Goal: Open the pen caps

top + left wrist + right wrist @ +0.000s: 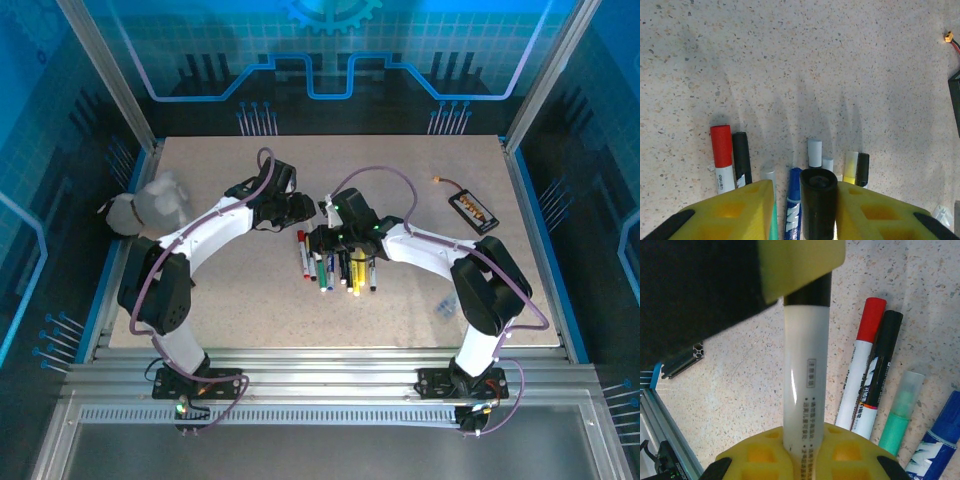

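My right gripper is shut on the white body of a marker pen, held tilted above the table. Its black cap sits between the yellow fingers of my left gripper. The cap rests against the right finger, and a gap shows on the left side, so the jaws stand open. From above, the two grippers meet at mid-table. Under them lies a row of pens with red, black, white, yellow and blue caps on.
A flat black device with an orange label lies at the right rear, its cable connector on the table. A pale crumpled cloth sits at the left edge. A small pale object lies near the right arm.
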### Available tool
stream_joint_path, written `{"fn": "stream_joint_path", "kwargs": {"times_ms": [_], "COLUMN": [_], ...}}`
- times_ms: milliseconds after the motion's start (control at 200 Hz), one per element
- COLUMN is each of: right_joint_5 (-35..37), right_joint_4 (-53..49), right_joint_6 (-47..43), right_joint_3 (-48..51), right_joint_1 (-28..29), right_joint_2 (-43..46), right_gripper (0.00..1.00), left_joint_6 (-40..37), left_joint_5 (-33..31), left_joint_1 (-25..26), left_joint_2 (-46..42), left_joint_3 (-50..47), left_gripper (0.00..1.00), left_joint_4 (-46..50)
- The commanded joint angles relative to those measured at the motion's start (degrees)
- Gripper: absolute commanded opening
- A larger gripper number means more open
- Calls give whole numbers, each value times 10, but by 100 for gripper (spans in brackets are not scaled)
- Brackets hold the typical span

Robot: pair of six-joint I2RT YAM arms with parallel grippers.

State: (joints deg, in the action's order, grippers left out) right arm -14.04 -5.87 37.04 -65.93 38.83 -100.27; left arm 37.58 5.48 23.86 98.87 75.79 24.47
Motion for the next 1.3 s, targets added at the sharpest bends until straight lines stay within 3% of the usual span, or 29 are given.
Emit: {"fn": "stream_joint_path", "kwargs": {"times_ms": [0,235,370,475,570,620,745,846,1036,1171,1296], "right_joint_5": [-14,-19,-23,-28,-29,-31,-36,-48,-43,-7,53], "right_joint_4": [6,9,9,15,19,23,25,4,-36,-67,-132], "right_joint_6": [-10,-7,-6,-6,-3,0,4,3,35,36,3], "right_joint_3": [-12,-23,-31,-28,-24,-19,3,47,167,176,149], "right_joint_1": [2,6,8,9,9,10,18,42,118,94,13], "right_joint_2": [11,-3,-11,-12,-12,-10,1,44,209,269,282], "right_gripper": [0,0,0,0,0,0,0,0,0,0,0], "left_joint_6": [6,12,13,11,11,11,20,11,-13,-10,-35], "left_joint_5": [-1,8,3,2,3,2,-15,-32,-49,-55,-73], "left_joint_1": [-2,-2,-2,-2,-2,-3,-14,-40,-72,-71,-72], "left_joint_2": [10,24,27,29,32,35,41,63,134,147,149], "left_joint_3": [1,2,2,5,10,12,21,69,216,251,256], "left_gripper": [35,32,23,21,14,0,0,0,0,0,0], "left_joint_4": [-3,-12,-11,-10,-9,-11,-30,-25,39,52,92]}}
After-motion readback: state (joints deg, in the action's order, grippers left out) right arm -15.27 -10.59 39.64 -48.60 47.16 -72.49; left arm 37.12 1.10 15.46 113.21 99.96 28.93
